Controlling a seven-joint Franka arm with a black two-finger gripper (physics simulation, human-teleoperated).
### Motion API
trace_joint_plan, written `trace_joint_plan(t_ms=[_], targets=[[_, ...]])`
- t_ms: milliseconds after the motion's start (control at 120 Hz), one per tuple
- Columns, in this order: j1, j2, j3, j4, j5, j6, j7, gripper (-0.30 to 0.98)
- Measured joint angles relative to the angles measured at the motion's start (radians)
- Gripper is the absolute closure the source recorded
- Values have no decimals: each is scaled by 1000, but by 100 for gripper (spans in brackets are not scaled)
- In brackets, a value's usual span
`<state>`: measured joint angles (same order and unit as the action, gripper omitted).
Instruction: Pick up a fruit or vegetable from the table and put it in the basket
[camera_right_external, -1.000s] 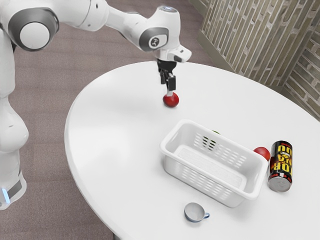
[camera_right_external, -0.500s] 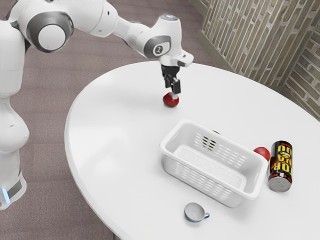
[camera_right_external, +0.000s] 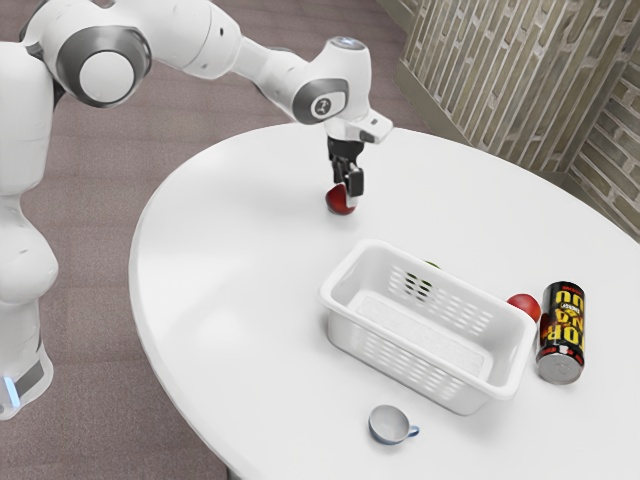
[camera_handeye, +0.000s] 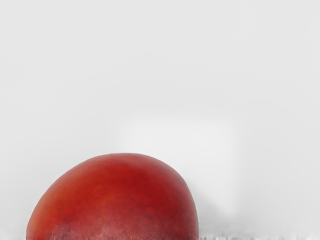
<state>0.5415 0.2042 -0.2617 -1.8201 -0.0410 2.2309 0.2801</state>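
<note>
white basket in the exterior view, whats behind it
Behind the white basket, a red round item shows partly and a green sliver peeks over the far rim; the basket hides the rest of both.

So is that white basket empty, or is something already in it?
It looks empty: the exterior view looks down into the basket, and its pale floor lies bare, with no fruit on it.

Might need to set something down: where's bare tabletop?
Bare: white round table from the exterior view's left rim to white plastic basket, and beyond the basket toward far rim. Crowded: round red fruit beside black metal can; gripper over dark red fruit.
</note>
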Motion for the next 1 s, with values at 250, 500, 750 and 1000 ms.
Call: trace_joint_plan(t_ms=[250,500,750,1000], targets=[[0,3,0,-1,9,-33,-6,2],[2,10,1,-1,10,-38,-10,2],[4,29,2,15,9,-18,-12,2],[5,53,4,25,10,11,-14,2]])
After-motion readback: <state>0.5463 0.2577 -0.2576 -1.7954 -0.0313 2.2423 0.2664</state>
